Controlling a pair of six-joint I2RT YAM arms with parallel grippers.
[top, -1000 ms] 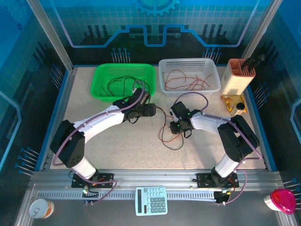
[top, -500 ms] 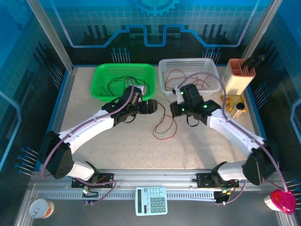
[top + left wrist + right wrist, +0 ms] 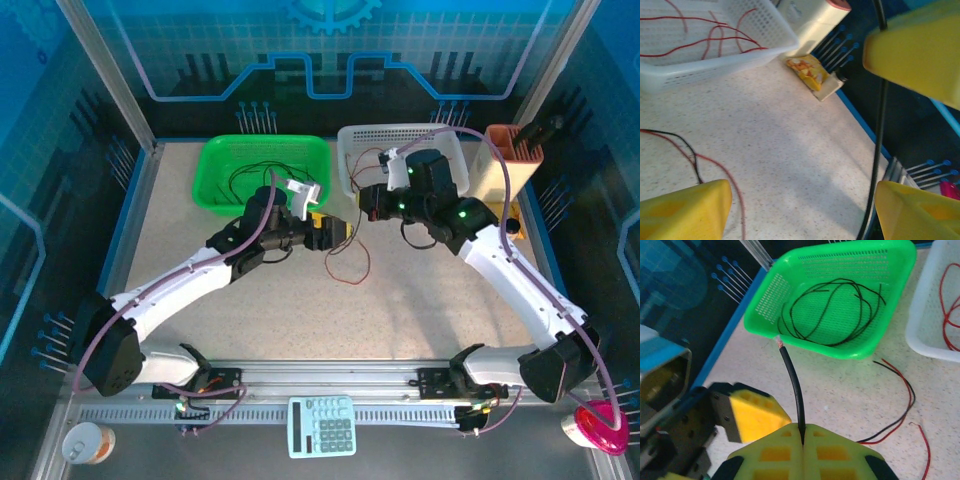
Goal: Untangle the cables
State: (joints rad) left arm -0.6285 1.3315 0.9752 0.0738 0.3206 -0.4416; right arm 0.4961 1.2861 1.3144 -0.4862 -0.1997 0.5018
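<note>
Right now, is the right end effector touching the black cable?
Touching. The right wrist view shows the right end effector shut on the black cable.

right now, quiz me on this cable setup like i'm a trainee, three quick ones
1. True or false: the right gripper has its jaws shut on a black cable.
2. The green basket holds cables of which colour? A red, B black, C both.
3. Fill in: the left gripper has its jaws ____.
Key: 1 true; 2 B; 3 open.
</note>
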